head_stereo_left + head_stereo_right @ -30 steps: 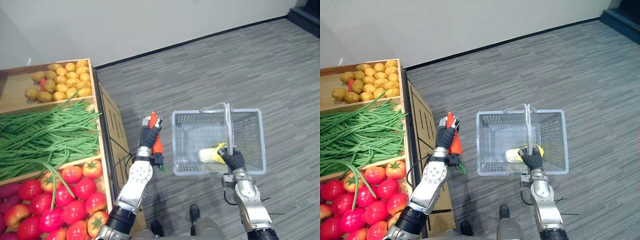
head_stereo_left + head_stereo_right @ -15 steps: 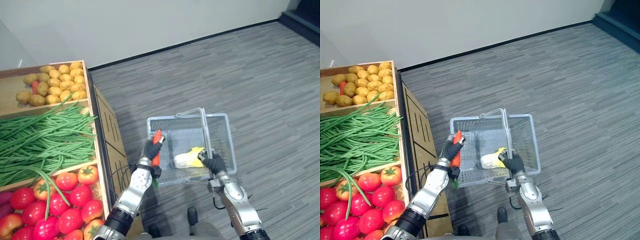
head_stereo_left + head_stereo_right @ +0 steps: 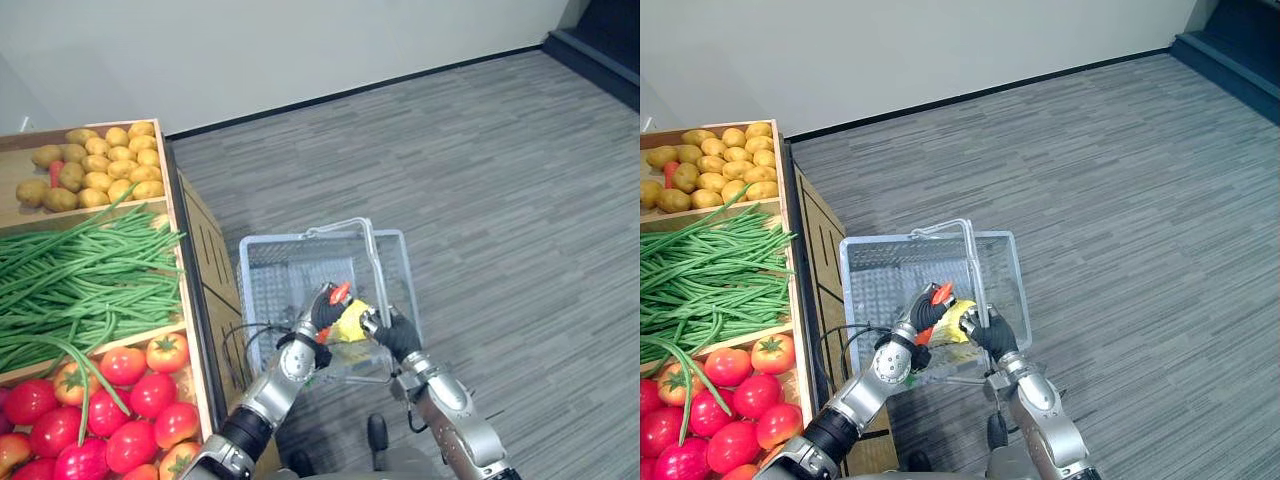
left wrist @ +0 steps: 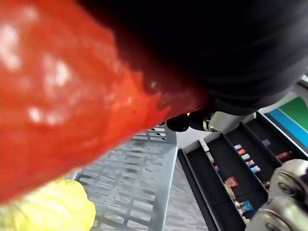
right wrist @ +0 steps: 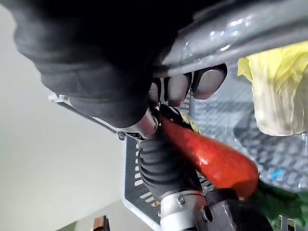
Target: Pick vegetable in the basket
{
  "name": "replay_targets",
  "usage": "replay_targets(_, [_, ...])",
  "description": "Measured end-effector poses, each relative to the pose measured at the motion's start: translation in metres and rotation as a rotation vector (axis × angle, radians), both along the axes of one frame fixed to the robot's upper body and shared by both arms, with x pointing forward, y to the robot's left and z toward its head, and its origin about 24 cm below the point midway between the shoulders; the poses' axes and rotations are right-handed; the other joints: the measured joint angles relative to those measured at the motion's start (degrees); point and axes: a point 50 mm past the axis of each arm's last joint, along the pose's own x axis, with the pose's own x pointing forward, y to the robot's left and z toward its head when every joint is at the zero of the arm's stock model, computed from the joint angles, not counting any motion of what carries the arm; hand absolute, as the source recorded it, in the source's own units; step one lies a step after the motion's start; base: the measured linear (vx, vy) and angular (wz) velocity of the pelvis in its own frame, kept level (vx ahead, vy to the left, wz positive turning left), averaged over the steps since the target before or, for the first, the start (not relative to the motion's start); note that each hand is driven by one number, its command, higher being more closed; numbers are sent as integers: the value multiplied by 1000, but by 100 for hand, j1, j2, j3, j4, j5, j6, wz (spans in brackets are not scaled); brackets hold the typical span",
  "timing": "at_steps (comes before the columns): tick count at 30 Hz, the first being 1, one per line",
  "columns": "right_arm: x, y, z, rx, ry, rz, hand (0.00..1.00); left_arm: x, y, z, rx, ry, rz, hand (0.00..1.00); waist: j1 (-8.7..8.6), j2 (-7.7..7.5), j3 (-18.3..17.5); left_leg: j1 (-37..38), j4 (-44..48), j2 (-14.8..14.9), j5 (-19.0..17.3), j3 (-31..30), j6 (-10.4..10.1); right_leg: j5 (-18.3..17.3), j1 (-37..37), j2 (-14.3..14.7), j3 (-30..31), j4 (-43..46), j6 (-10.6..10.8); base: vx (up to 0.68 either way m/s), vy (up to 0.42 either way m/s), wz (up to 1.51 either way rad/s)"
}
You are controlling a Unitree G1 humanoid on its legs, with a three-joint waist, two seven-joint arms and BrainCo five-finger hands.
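Swung over the perforated basket, left hand fingers clasp a glossy carrot; right hand fingers wrap its handle

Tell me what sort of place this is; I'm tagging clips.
Likely a grocery produce section: wooden bins of potatoes, green beans and tomatoes, a plastic basket in the right hand, a carrot in the left hand.

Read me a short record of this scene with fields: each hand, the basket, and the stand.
Left hand: curled round a carrot, over the basket
Right hand: curled round the handle
In basket: yellow vegetable
Stand: potatoes, green beans, tomatoes
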Motion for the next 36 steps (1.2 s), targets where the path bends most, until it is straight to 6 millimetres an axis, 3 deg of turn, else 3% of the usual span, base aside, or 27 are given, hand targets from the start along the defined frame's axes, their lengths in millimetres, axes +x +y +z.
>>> replay_targets(11, [-8,-9,-9,-92,12,-26,100,-1,-3,-1,19,-2,-7,0,1,1,-7,-32,33,-2,24,-74,14,0,20,-11,-69,0,0,-14,-3,3])
replay_targets(15, [-7,-25,-11,-176,3,-109,100,-2,-7,11,-16,-21,-51,0,7,1,-7,-4,34,-3,53,-198,17,-1,109,-18,-173,-2,0,-25,-4,15])
replay_targets(20, [-1,-51,-8,-233,-9,-257,100,-15,1,23,-163,-35,-26,0,42,30,-28,1,30,-3,64,-223,15,-2,122,-16,-182,-2,1,-30,-1,2])
replay_targets(25, [0,-91,-5,-313,-8,-448,100,-25,26,29,-363,-14,99,0,164,152,-121,21,7,-3,106,-326,-2,-15,186,2,-310,-2,18,-5,-5,10])
replay_targets(30, [-4,-124,-2,-373,8,-594,100,-44,62,10,-511,86,271,0,308,200,-230,76,-79,-2,153,-384,-14,-25,225,14,-353,-2,30,-10,-3,6])
replay_targets(36, [-19,-151,-5,-420,47,-691,100,-71,109,-7,-566,128,486,0,325,190,-242,147,-119,-4,155,-513,-14,-99,386,1,-488,-3,63,-34,4,12])
